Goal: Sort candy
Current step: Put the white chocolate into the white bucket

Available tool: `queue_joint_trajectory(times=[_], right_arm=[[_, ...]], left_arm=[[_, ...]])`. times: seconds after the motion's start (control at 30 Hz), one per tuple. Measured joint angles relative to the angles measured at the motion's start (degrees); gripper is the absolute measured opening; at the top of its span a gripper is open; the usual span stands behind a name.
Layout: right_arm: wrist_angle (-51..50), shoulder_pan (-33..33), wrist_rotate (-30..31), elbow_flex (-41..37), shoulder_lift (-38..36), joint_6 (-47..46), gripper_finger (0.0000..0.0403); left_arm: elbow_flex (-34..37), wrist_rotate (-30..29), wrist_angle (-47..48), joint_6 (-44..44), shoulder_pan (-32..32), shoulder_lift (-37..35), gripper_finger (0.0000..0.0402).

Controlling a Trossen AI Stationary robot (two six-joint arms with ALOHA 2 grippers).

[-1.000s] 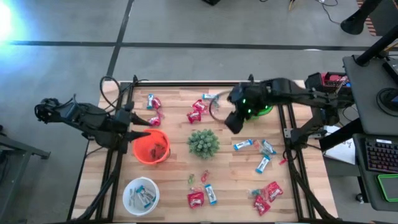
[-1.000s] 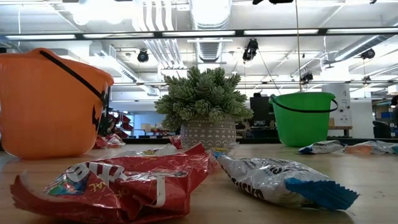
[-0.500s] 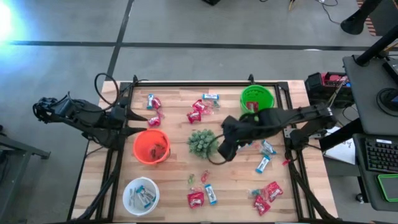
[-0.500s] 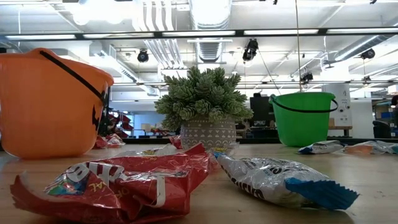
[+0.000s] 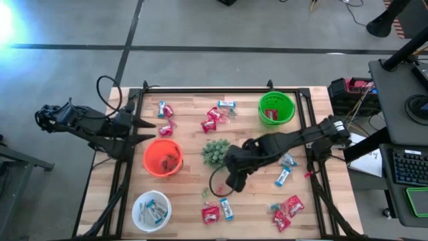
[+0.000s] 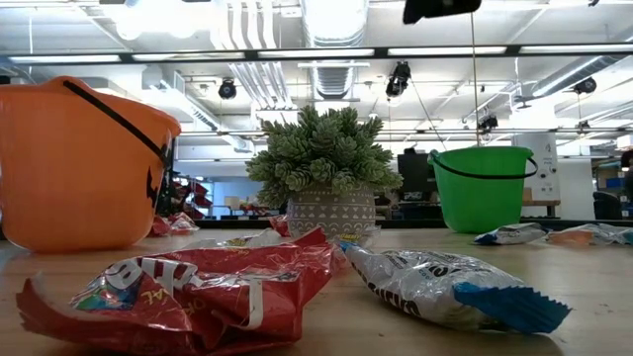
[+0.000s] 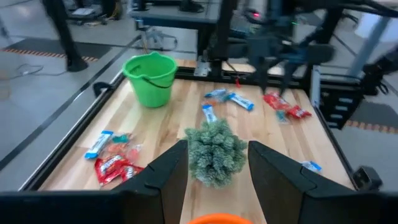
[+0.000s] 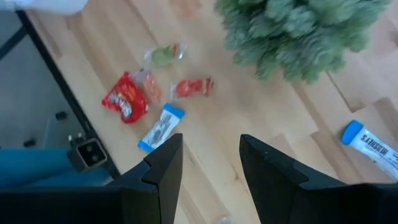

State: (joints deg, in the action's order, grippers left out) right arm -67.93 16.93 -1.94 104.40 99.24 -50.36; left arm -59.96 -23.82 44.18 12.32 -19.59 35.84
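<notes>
Illumination is bright and even, supplied by overhead ceiling strip lights visible in the low view, with a strong glare patch on the floor at the high view's upper left corner. Shadows on the table are soft and faint. Both wrist views are motion-blurred throughout, the plant smeared, and the low view renders the nearest red packet slightly soft.

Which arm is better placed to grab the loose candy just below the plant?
Right. Its hand hangs open just below the plant, over the small candy and red packet. The left hand waits at the table's left edge, beyond the orange bowl.
</notes>
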Motion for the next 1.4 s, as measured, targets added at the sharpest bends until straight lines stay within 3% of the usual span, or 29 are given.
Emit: queue_joint_trajectory(times=[0.33,0.7,1.1,1.4], right_arm=[[5.3,5.0,0.4,-5.2,0.3,-5.2,0.0153],[24.8,8.0,3.5,-15.5,0.3,-20.6,0.0153],[25.4,8.9,4.9,-17.4,0.3,-28.2,0.0153],[33.2,11.7,5.1,-17.4,7.6,-31.4,0.0153]], left_arm=[[-0.2,-1.3,0.5,6.2,0.0,-1.1,0.0150],[-0.3,0.7,5.0,5.1,0.0,-1.3,0.0150],[-0.3,3.8,6.7,2.9,0.0,-2.2,0.0150],[-0.3,3.8,7.3,1.5,0.0,-3.9,0.0150]])
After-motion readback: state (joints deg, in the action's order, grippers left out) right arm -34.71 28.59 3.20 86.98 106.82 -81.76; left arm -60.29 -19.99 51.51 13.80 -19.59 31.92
